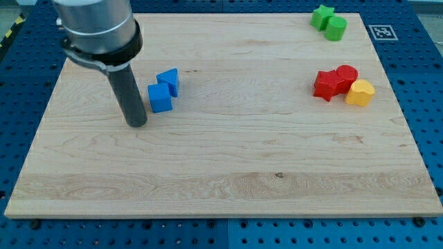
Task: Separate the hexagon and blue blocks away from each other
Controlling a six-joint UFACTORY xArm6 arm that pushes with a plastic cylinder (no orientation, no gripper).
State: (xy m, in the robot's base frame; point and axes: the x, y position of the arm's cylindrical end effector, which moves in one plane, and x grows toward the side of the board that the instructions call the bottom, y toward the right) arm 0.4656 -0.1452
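Observation:
Two blue blocks touch each other at the view's upper left: a blue cube and, just above and to its right, a second blue block whose shape I cannot make out. My tip rests on the board just left of and slightly below the blue cube, a small gap apart. At the view's right a red star, a rounded red block and a yellow block huddle together, touching. I cannot tell which of them is the hexagon.
A green star and a green cylinder sit together near the wooden board's top right corner. The arm's grey body hangs over the upper left. A blue pegboard surrounds the board.

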